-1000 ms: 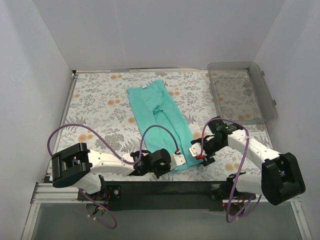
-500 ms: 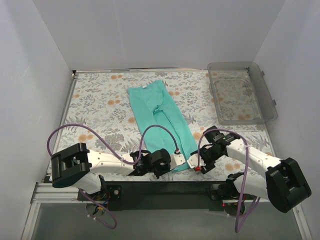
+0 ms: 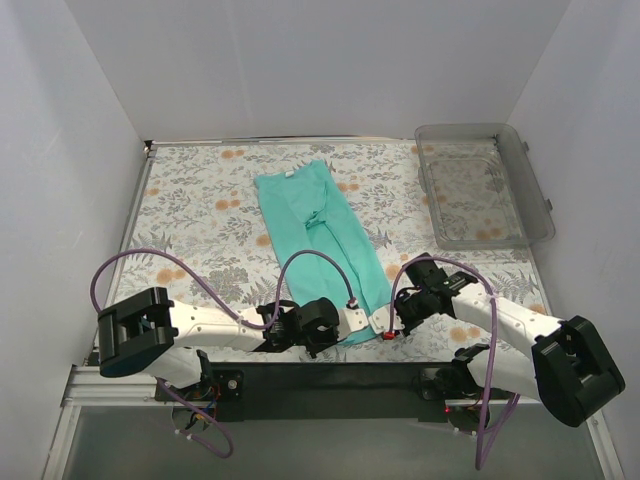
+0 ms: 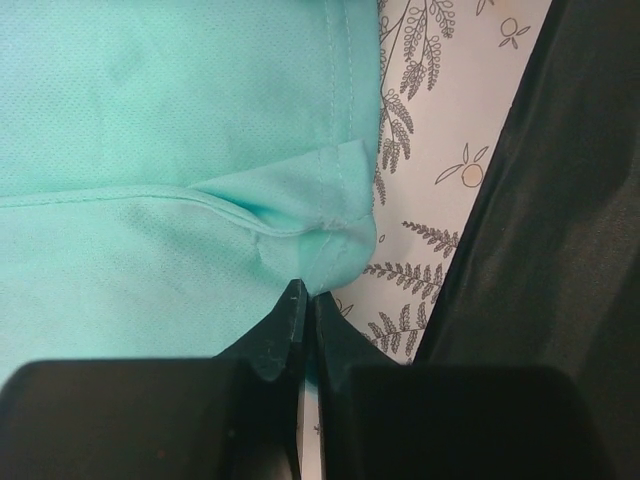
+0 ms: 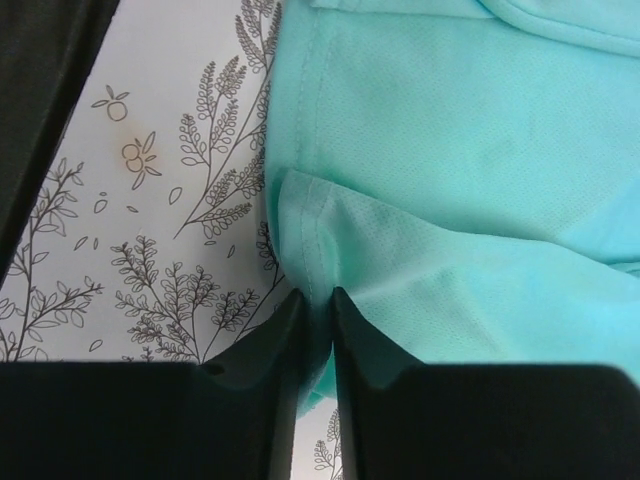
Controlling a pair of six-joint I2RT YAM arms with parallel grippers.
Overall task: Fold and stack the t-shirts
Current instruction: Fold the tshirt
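- Left pincer [image 4: 304,300] has its jaws pressed together on a bunched corner of the t-shirt [image 3: 315,225] hem; cloth is pinched at the tips.
- Right pincer [image 5: 316,305] has its jaws almost together, only a narrow gap, with a folded-over hem corner caught between them.
- Both pincers are just beside each other at the shirt's near end, close to the near edge of the bench [image 3: 200,220], a bit right of middle.
- T-shirt is teal and lies flat as a long narrow strip. It runs from far-middle, slanting right, down to the near edge; white neck label [image 3: 288,175] at the far end.
- Clear plastic bin [image 3: 470,200] sits at the far right corner, overhanging the right edge, well apart from the shirt.
- Bench top has a floral print; a black strip [image 4: 540,220] along the near edge shows in both wrist views, right beside the gripped corners.
- Purple cables [image 3: 180,265] loop over both arms; one arcs above the shirt's near part in the top view.
- Left arm lies low along the near edge, reaching right from the near left corner.
- Right arm is low too, reaching left from the near right corner.
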